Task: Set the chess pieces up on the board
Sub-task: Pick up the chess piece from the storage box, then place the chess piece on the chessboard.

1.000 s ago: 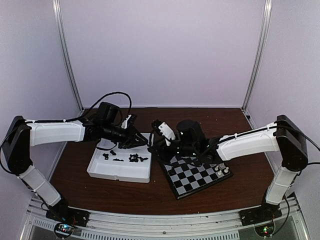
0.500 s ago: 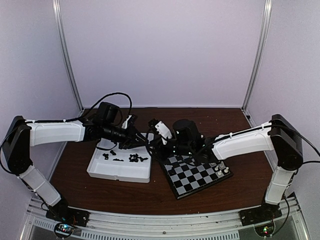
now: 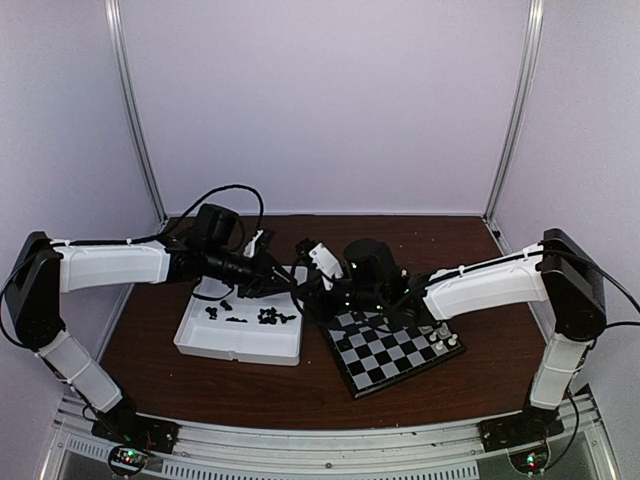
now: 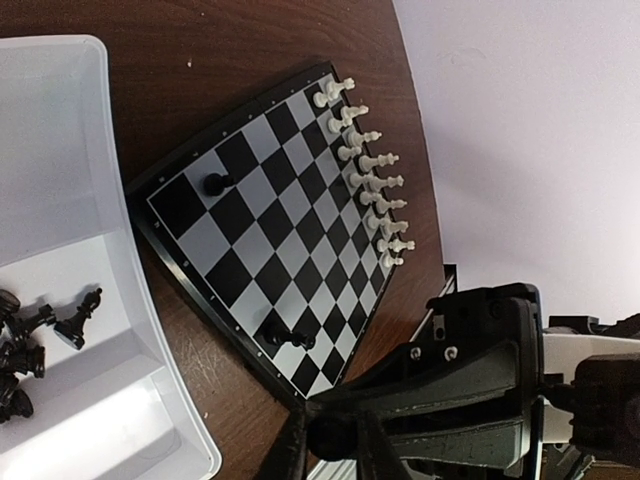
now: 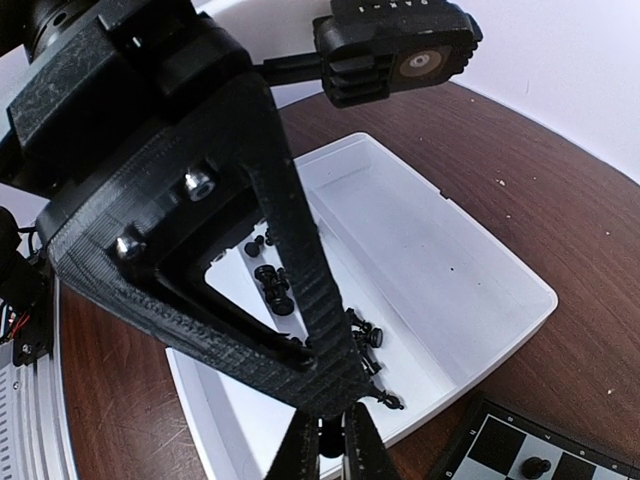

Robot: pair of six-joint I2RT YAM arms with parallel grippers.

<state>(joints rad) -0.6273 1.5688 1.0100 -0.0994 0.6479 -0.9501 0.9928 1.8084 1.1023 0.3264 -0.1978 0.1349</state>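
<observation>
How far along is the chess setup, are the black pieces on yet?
Early. Done: white pieces line one edge of the board, and two black pieces sit on it, both upright. In hand: the left gripper and right gripper meet tip to tip, both shut on what looks like one black piece. Left: a heap of black pieces in the tray.

Pale lilac walls (image 3: 320,100) and two metal posts (image 3: 133,110) enclose a dark wooden table (image 3: 450,235).
</observation>
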